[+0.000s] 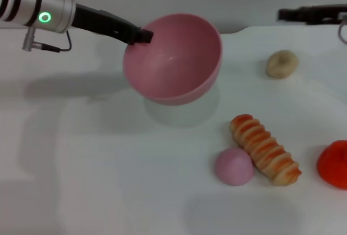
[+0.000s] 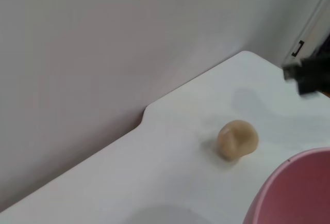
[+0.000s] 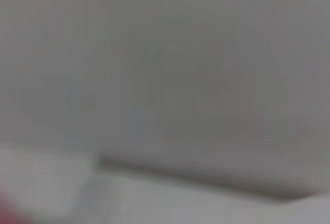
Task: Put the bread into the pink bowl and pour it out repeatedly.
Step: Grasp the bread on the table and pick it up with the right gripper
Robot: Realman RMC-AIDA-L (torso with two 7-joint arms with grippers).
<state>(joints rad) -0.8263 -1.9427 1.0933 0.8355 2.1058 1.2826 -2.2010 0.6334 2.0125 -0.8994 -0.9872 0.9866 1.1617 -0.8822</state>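
Note:
The pink bowl (image 1: 172, 59) hangs tilted above the table, its mouth turned toward me and nothing inside it. My left gripper (image 1: 142, 36) is shut on the bowl's far-left rim. A slice of the bowl (image 2: 296, 190) shows in the left wrist view. The bread (image 1: 264, 148), striped orange and cream, lies on the table to the right of and nearer than the bowl. My right gripper (image 1: 287, 14) hovers high at the far right, away from both. The right wrist view shows a blurred bit of the bowl, but not the bread.
A small pink dome bun (image 1: 233, 166) touches the bread's left side. A beige lump (image 1: 282, 64) (image 2: 236, 139) lies at the back right. A red object (image 1: 333, 163) sits at the right edge. The wall runs along the table's far edge.

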